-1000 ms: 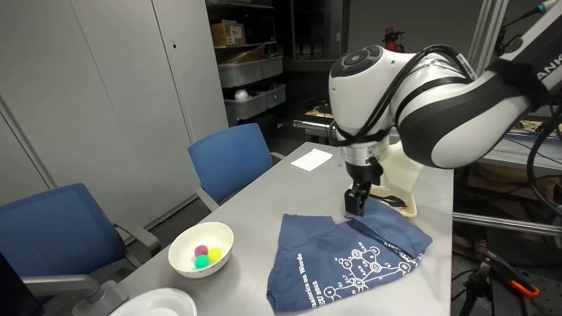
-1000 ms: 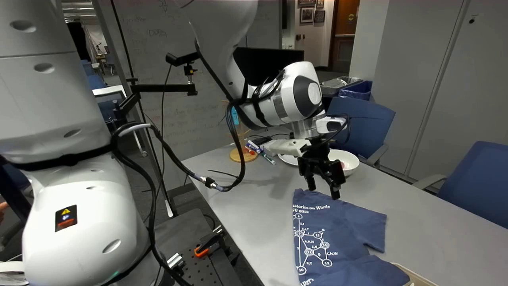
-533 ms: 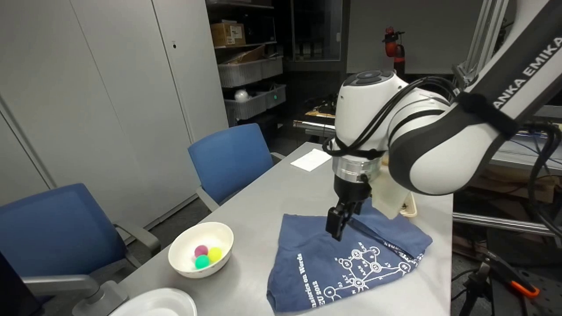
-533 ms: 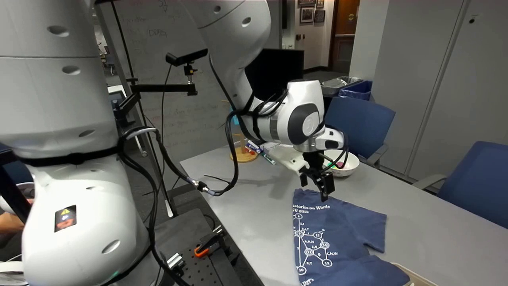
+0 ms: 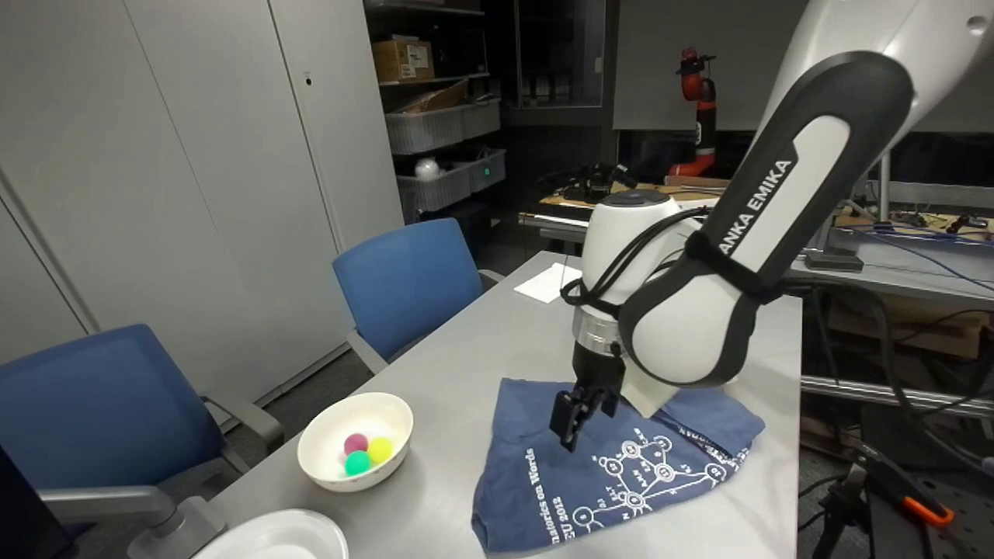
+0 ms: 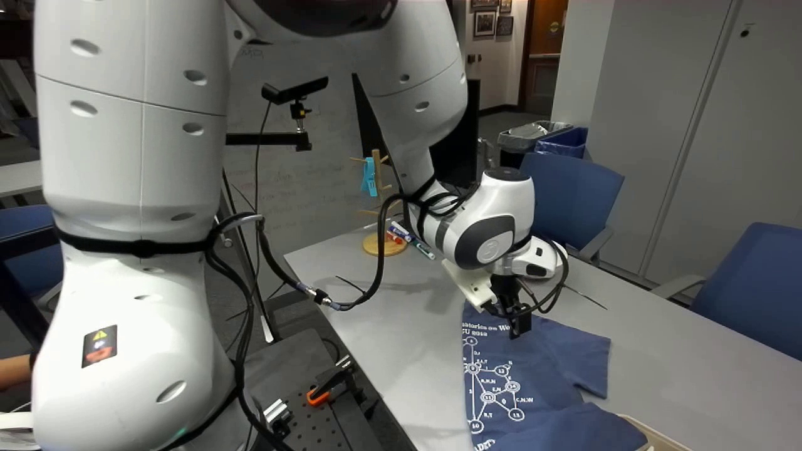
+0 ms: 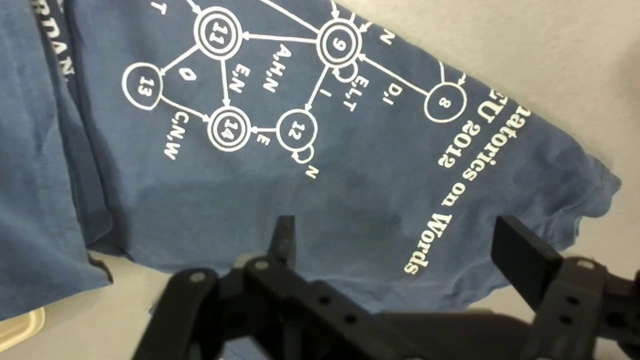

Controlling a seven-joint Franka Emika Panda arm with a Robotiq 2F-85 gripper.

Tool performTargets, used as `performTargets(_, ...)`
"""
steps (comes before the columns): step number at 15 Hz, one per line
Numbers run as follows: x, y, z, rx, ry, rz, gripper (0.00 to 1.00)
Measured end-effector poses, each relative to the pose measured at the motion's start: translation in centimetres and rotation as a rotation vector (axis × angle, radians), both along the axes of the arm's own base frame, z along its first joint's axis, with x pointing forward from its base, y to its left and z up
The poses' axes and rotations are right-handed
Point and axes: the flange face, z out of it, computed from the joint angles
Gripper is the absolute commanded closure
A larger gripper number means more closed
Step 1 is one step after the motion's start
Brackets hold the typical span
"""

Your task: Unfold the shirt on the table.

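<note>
The navy shirt [image 5: 516, 497] lies partly folded on the grey table [image 5: 458, 365], its white lettering and graph print facing up. One part of it is turned over in a flap [image 7: 35, 200] at the left of the wrist view, and a short sleeve [image 6: 586, 363] sticks out in an exterior view. My gripper [image 7: 395, 225] hangs above the cloth near the printed words, with its fingers [image 7: 520, 260] wide apart and nothing between them. In both exterior views the gripper [image 5: 586, 425] points down over the shirt; its exact height above the cloth is hard to judge.
A white bowl [image 5: 318, 446] holding coloured balls and a white plate [image 5: 287, 536] stand beside the shirt. A cream tray [image 6: 655, 438] sits against the flap end. Blue chairs [image 5: 411, 279] line the table's long side. Markers [image 6: 423, 249] lie by a wooden stand [image 6: 383, 244].
My gripper has come down and travelled over the shirt, away from the tray end toward the printed words. It has stayed open. The shirt has not moved.
</note>
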Motion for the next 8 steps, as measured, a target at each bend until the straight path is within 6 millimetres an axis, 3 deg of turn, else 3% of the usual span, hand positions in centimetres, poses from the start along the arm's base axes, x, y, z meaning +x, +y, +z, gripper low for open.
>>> performTargets(8,1.0,-0.3,-6.9,0.044,0.071,-0.069,0.02)
